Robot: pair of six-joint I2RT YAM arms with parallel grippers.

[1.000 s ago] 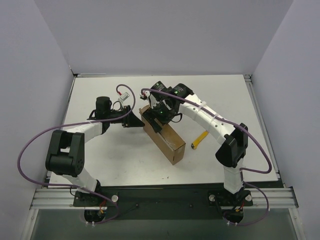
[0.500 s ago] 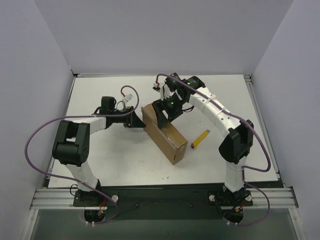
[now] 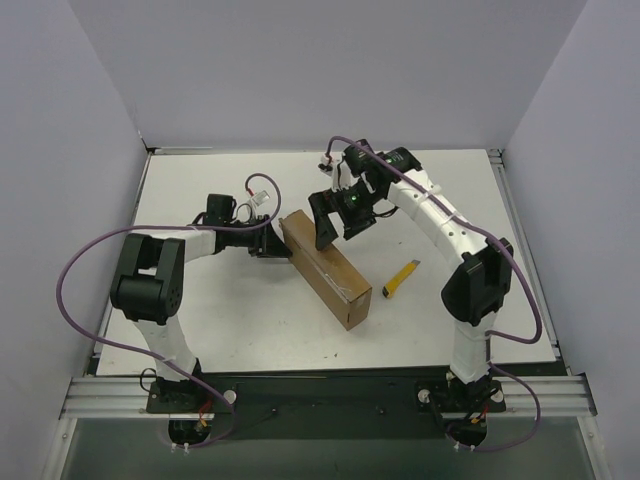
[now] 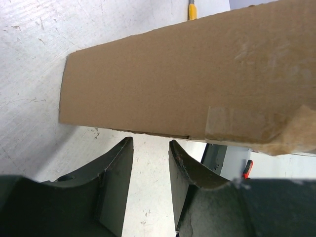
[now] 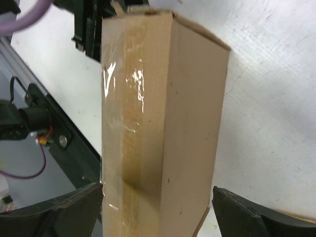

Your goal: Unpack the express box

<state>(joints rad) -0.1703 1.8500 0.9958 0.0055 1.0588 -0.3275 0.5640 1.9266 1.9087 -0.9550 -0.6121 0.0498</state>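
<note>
The brown corrugated cardboard express box [image 3: 325,268] lies slantwise on the white surface [image 3: 225,315], long axis running far-left to near-right; my right gripper [image 3: 337,222] hangs over its far end, jaws wide apart across the taped top, my left gripper [image 3: 270,243] just beside that end, half apart, empty.
</note>
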